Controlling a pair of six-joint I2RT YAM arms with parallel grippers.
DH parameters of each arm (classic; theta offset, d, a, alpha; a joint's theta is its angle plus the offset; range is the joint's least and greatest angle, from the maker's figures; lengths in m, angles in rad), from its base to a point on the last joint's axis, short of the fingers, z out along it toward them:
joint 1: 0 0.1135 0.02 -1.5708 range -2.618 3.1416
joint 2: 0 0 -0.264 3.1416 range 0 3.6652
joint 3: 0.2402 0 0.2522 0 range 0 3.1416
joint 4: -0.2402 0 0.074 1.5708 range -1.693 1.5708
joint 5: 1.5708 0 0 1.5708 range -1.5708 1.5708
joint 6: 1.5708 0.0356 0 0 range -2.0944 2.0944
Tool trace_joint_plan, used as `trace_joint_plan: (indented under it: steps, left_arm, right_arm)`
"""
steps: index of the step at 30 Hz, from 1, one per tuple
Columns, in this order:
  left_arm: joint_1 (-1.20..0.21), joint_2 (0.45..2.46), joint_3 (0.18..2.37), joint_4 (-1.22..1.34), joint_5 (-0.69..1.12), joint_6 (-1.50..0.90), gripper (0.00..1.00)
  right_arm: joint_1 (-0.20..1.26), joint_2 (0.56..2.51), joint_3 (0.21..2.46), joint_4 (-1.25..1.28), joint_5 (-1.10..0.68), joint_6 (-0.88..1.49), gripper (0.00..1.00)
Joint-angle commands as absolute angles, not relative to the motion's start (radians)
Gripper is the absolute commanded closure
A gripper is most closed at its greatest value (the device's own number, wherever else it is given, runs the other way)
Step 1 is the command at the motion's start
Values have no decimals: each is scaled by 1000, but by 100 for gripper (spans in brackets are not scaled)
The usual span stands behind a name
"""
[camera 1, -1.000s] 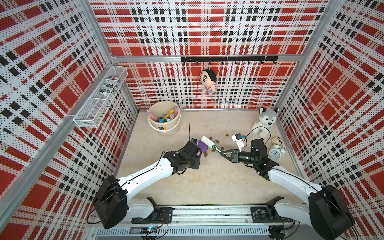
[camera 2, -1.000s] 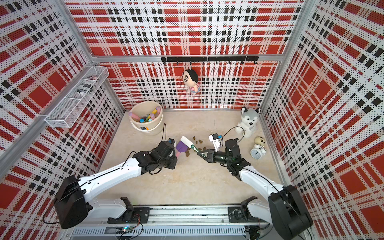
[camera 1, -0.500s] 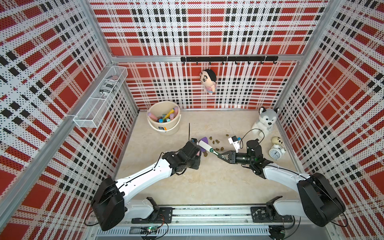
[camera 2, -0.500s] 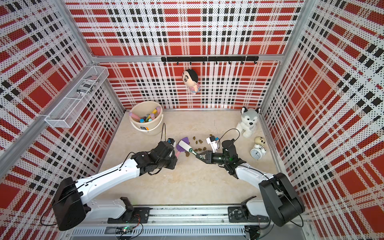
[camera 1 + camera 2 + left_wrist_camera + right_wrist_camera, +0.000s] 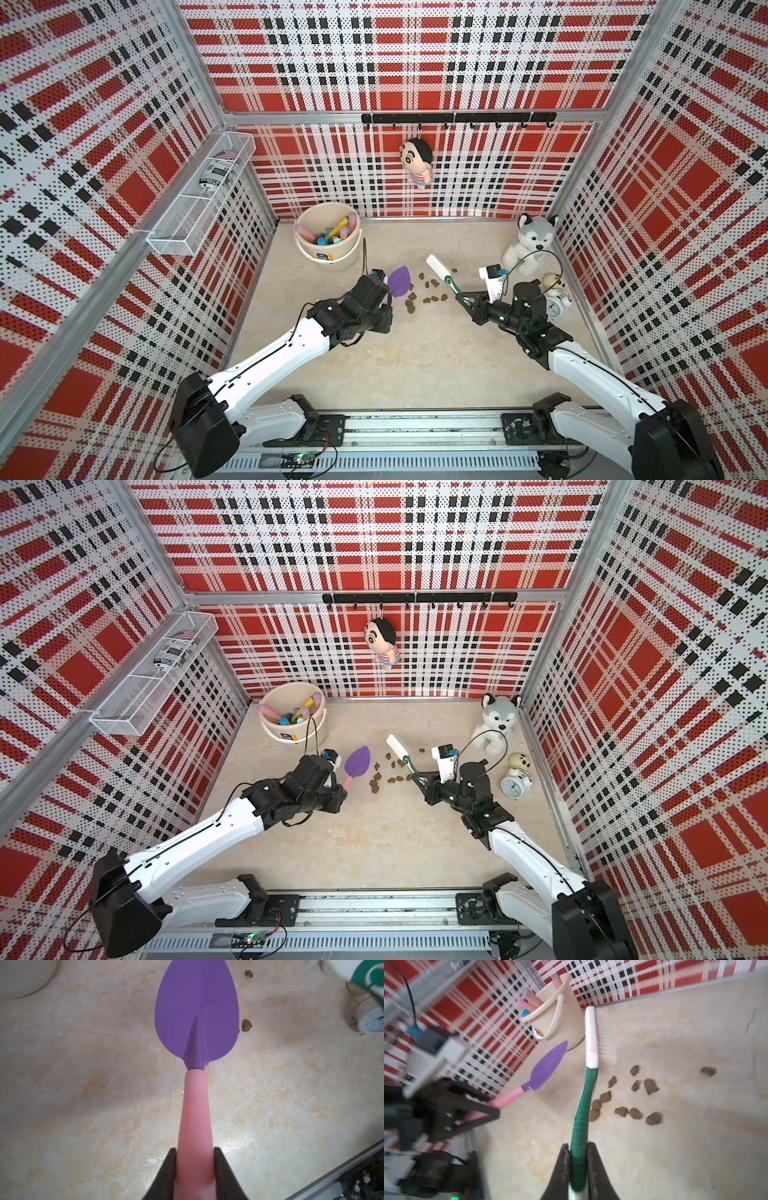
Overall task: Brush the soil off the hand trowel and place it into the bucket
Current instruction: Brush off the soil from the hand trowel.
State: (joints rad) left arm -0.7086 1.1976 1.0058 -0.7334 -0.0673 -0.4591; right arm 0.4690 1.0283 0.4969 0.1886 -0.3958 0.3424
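Near the middle of the beige marbled tabletop (image 5: 415, 353), the left claw (image 5: 195, 1150) is clamped tight on the pink handle of a plastic trowel (image 5: 400, 281) with a purple leaf-shaped blade, holding it clear of the surface. The trowel's long axis runs from the claw toward the far wall, leaning slightly right. The round cream-beige plastic bucket (image 5: 347, 253), already holding several pastel tools, stands in the far left corner. That puts it far and left of the blade tip, and much nearer the left arm than the right. Judging by this, the blade has to swing left and travel farther back to reach the rim.

To the right, the right claw (image 5: 578, 1147) is closed on the green handle of a scrubbing brush (image 5: 440, 270) with a white head. The soil (image 5: 650, 1085), small olive-brown lumps, lies scattered on the tabletop between the two tools. The blade face in the left wrist view carries none.

A second ago the brush head lay against the blade. Now it has drawn away to the right, leaving a clear gap, while the trowel has risen a little and shifted slightly left.
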Motion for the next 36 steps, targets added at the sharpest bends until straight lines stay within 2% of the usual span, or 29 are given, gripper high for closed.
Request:
trace_joint_plan:
  steps: [1, 4, 7, 13, 18, 23, 36]
  left_arm:
    - [-662, 1195, 1086, -853, 29, -431, 100]
    - [-641, 1213, 1128, -923, 61, -412, 100]
    - [-637, 1220, 1143, -959, 57, -408, 100]
    - [-632, 1214, 1128, -963, 68, -411, 100]
    - [-631, 1221, 1097, -966, 96, -409, 100]
    - [-630, 1234, 1077, -962, 128, -409, 100]
    - [-629, 1237, 1068, -963, 157, -391, 100]
  right_arm:
    - [607, 1030, 496, 141, -119, 28, 100]
    - [734, 1051, 492, 158, -12, -147, 100]
    - [883, 1077, 483, 186, 177, -363, 100]
    - [1034, 1153, 505, 206, 420, -632, 100]
    - [1131, 1230, 488, 350, 613, -866, 100]
    - [1185, 1309, 472, 513, 692, -1061, 100]
    - [1160, 1408, 488, 716, 800, -1212, 100]
